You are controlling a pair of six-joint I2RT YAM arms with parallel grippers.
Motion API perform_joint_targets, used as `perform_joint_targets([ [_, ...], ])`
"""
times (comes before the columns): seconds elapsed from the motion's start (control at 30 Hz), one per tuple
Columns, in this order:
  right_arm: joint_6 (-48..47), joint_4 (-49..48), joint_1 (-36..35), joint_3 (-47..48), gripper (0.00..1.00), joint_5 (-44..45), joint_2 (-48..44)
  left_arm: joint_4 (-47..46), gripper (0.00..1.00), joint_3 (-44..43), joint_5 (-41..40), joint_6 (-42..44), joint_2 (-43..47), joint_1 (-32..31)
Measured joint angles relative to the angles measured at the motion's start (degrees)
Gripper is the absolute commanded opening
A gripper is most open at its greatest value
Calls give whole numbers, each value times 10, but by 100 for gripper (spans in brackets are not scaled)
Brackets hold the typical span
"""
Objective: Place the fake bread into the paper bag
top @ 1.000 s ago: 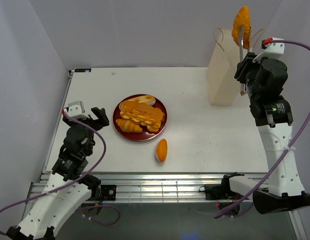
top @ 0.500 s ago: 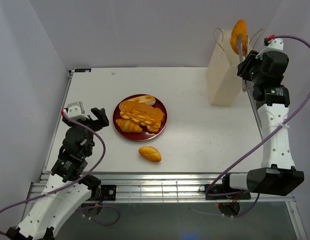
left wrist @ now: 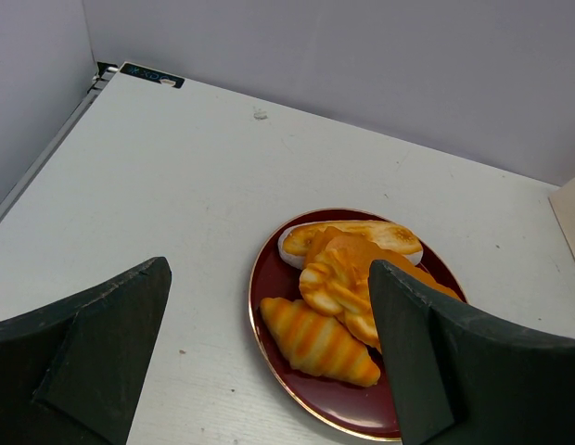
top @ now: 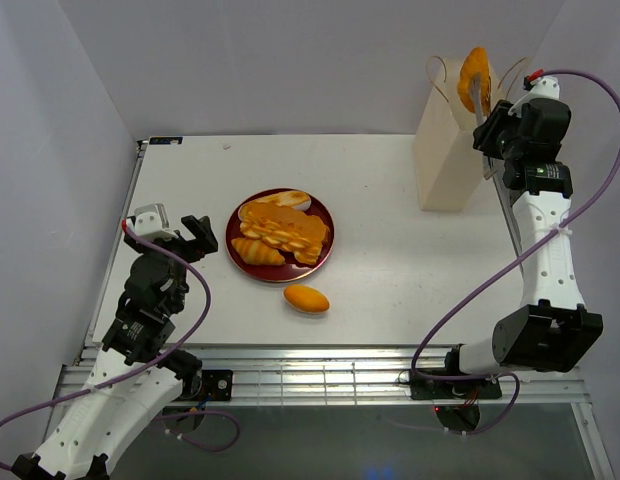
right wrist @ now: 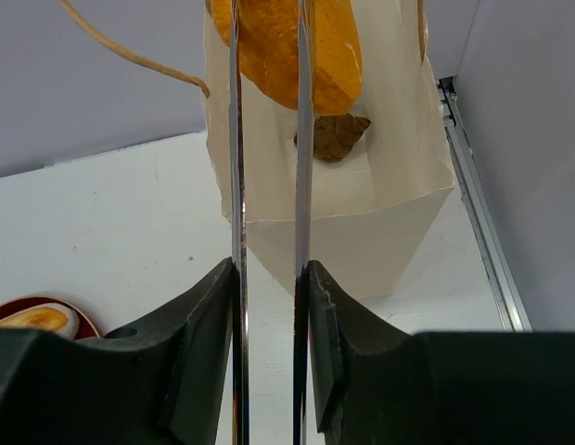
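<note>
My right gripper (top: pixel 493 128) is shut on slim metal tongs (top: pixel 480 98), also in the right wrist view (right wrist: pixel 236 185). The tongs pinch a golden-orange fake bread (top: pixel 474 76) right over the open mouth of the cream paper bag (top: pixel 445 160). In the right wrist view the bread (right wrist: pixel 278 46) hangs above the bag (right wrist: pixel 362 222), and a brown bun (right wrist: pixel 332 135) lies inside. More breads, with a croissant (left wrist: pixel 315 338), are piled on the dark red plate (top: pixel 233 248). One orange bread (top: pixel 306 298) lies on the table in front of the plate. My left gripper (top: pixel 177 228) is open and empty left of the plate.
The bag stands at the table's far right, close to the right wall and the table's right edge rail (right wrist: pixel 473 185). Its thin loop handles (top: pixel 437 72) stick up beside the tongs. The plate rim (left wrist: pixel 269 371) lies between my left fingers in the left wrist view.
My right gripper has lowered the tongs and the bread toward the bag's mouth. The loose bread on the table has rolled a little left and now lies flat. The left arm has not moved.
</note>
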State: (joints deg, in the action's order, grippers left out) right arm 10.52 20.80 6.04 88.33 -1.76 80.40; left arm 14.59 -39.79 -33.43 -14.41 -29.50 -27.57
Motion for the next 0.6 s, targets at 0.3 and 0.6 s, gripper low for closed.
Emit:
perform_joint_targets([
  [0.3,0,-16,0,-4,49,-17,1,0,98,0,0,0,0,0],
  [0.6,1,-29,0,-8,52,-17,0,0,98,0,0,1,0,-3],
])
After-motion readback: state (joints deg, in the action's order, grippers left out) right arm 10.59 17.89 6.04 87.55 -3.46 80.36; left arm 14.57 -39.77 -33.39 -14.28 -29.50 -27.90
